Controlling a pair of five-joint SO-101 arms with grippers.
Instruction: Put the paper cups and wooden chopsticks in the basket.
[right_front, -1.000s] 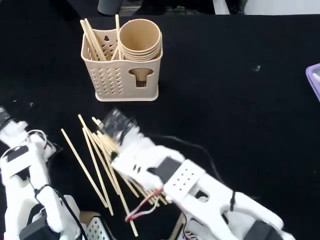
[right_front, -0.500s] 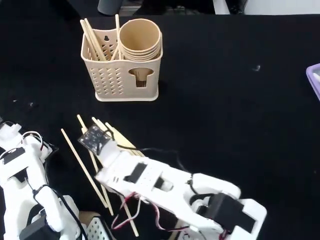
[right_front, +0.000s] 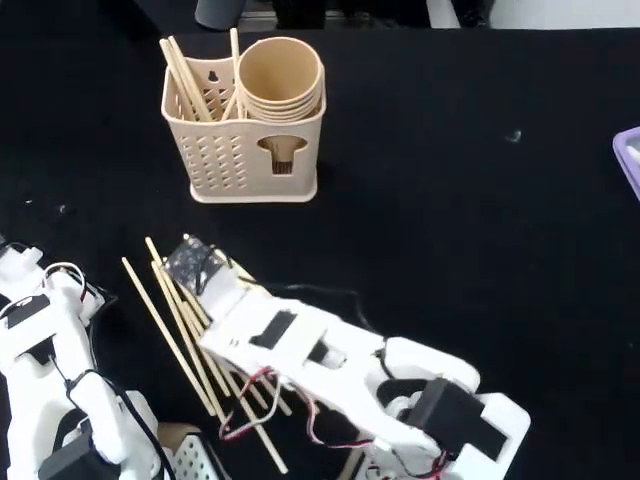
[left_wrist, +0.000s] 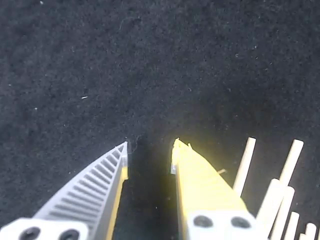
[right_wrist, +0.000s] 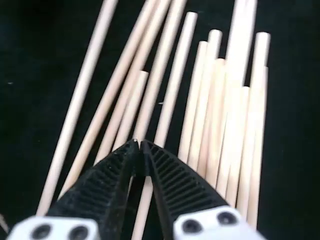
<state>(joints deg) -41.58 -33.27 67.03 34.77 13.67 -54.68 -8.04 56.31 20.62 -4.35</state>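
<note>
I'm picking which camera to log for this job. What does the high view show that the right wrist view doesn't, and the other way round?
From the high view you get the basket at the far side of the table, with stacked cups and a few standing chopsticks in it. From the right wrist view you get the right hand up close, its tips shut together just above the sticks; whether it pinches one is unclear. In both: the loose chopsticks fanned on the black table, the right hand over them.

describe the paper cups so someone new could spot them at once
On the black table stands a beige perforated basket. The paper cups sit nested in one compartment. Unlike the thin chopsticks beside them, they form one wide round stack.
</note>
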